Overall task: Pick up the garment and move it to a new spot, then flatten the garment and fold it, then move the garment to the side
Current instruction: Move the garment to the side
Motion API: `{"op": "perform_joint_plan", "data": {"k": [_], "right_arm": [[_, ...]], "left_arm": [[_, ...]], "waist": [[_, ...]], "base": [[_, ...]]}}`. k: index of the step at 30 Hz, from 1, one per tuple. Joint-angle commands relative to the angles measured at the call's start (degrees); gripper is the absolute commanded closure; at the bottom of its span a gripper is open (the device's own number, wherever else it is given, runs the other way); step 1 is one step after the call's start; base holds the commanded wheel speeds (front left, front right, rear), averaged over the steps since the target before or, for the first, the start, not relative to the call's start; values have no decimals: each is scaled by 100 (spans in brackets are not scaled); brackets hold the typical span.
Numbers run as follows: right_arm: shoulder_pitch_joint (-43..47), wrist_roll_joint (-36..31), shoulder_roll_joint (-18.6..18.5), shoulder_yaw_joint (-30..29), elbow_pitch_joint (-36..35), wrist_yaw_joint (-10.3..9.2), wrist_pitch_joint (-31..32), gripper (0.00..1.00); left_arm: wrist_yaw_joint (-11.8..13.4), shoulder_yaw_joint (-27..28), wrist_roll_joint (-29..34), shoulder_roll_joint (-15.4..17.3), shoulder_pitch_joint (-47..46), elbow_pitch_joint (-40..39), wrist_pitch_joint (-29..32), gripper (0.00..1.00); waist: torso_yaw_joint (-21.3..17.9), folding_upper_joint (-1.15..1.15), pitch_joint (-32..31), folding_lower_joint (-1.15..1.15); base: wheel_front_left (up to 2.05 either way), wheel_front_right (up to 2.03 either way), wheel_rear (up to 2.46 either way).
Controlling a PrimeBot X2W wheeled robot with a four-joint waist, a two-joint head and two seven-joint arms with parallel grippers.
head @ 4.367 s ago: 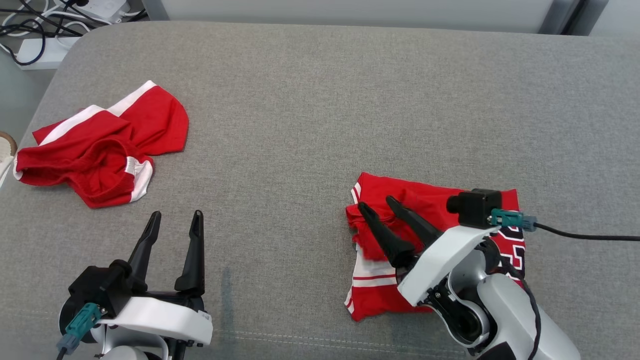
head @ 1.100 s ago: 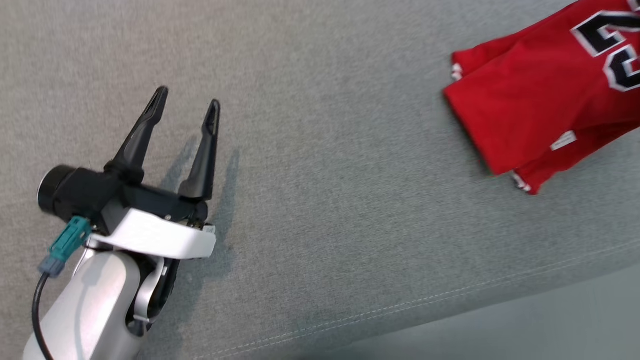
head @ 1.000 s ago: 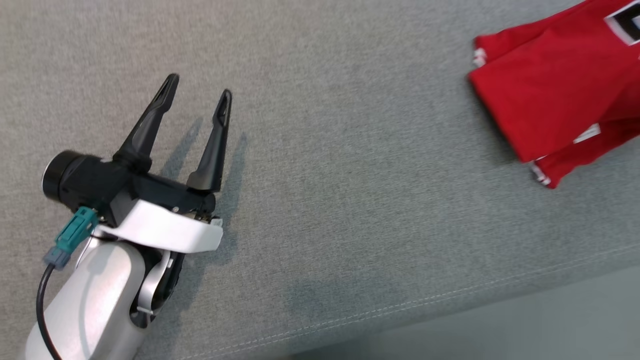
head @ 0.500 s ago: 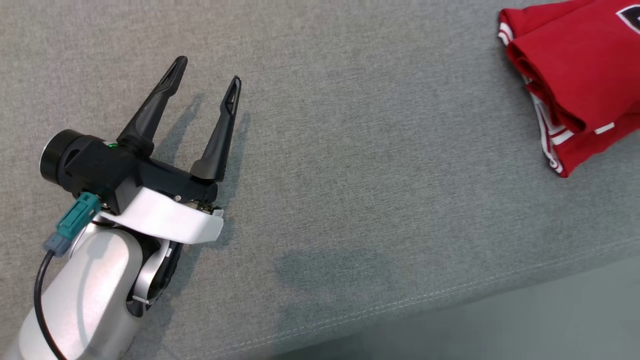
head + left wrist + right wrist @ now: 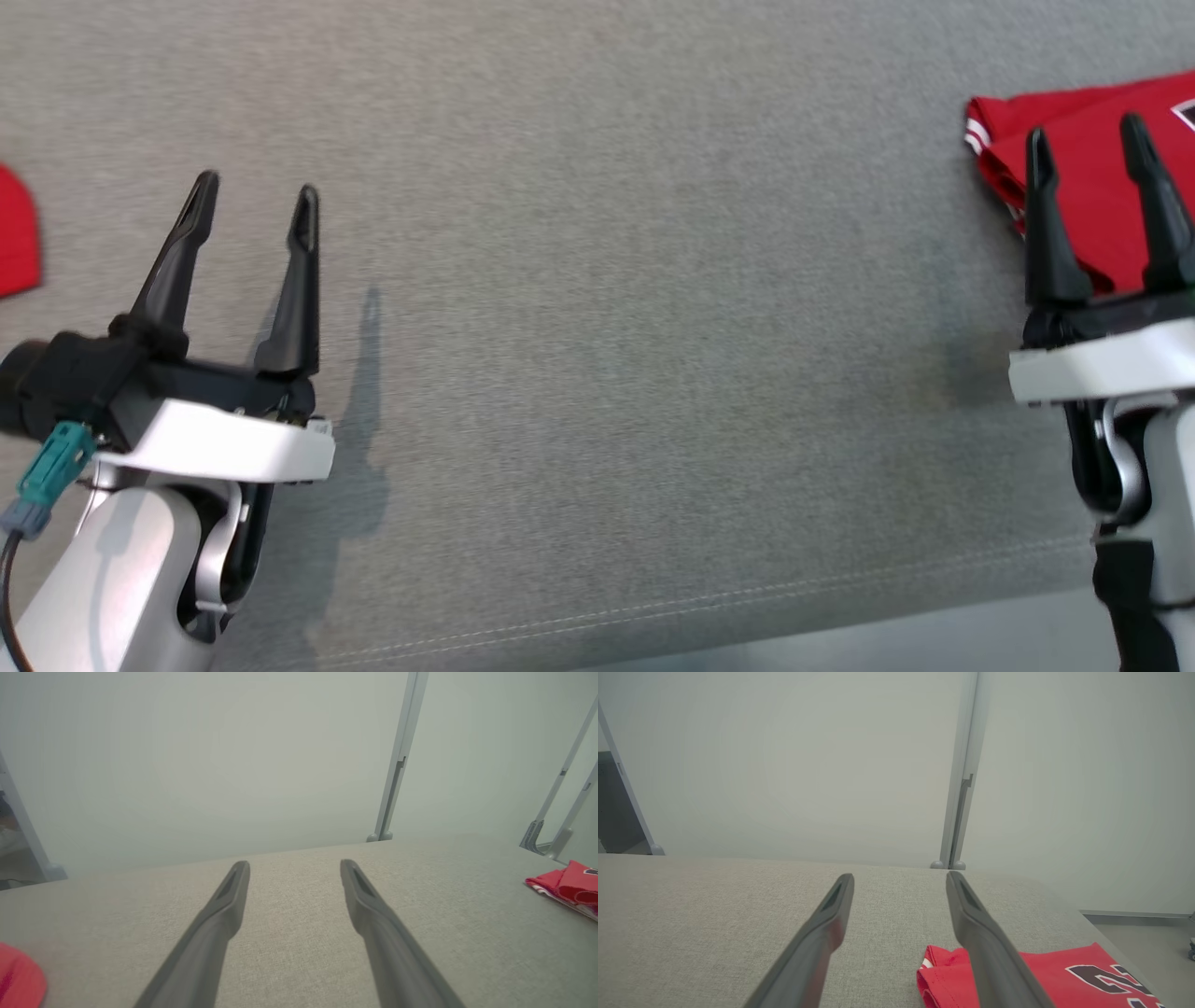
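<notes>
A: Quick one. State of the left gripper (image 5: 257, 185)?

B: Fingers spread apart with nothing between them. It's at the lower left of the head view, over a bare part of the grey fabric-covered desk (image 5: 607, 280). Its shadow falls on the fabric just to its right.

A: And the right gripper (image 5: 1085, 128)?

B: Also spread wide and empty, at the right edge of the head view. The fingertips overlap the left end of the folded red jersey with white trim and black numerals (image 5: 1097, 187). I can't tell if they touch the cloth.

A: Where is the jersey exactly?

B: Flat on the desk at the far right, cut off by the frame. In the right wrist view it lies under the right-hand finger, with its folded corner showing in the gap. In the left wrist view it's far off to the right, well apart from the left gripper.

A: Anything else?

B: There's a second red cloth (image 5: 17, 229) at the left edge, near the left gripper but not touching it. A pale wall (image 5: 784, 765) and a grey metal post (image 5: 962, 774) stand behind the desk.
</notes>
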Motion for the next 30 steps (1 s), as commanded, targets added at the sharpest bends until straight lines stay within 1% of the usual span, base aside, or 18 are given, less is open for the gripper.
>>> {"op": "perform_joint_plan", "data": {"k": [1, 4, 7, 12, 17, 23, 27, 30], "right_arm": [[251, -57, -9, -11, -270, -1, -32, 0], [632, -69, 107, -65, -472, -1, -32, 0], [988, -58, 203, -136, -593, -1, -32, 0], [1486, -130, 330, -281, -583, -1, -32, 0], [1849, -278, 493, -540, -530, -1, -9, 0], [2215, -325, 610, -604, -469, -1, 6, 0], [2409, -366, 649, -634, -444, -1, 26, 0], [2524, -452, 668, -661, -456, -1, 86, 0]], "left_arm": [[78, 287, -49, 200, 43, -90, -63, 0], [146, 429, -117, 207, 281, 8, -153, 0], [161, 543, -201, 168, 513, 128, -234, 0], [88, 655, -285, 48, 902, 374, -324, 0], [-33, 752, -283, -96, 1177, 581, -358, 0], [-130, 840, -225, -271, 1450, 710, -366, 0], [-230, 864, -154, -320, 1606, 830, -367, 0], [-258, 907, -78, -348, 1683, 893, -368, 0]], "waist": [[330, 0, -293, 0], [544, 0, -533, 0], [710, 0, -788, 0], [854, 0, -1178, 0], [889, 0, -1475, 0], [837, 0, -1795, 0], [816, 0, -1994, 0], [812, 0, -2102, 0]], "base": [[0, 0, 0], [0, 0, 0], [0, 0, 0], [0, 0, 0], [0, 0, 0], [0, 0, 0], [0, 0, 0], [0, 0, 0]]}}
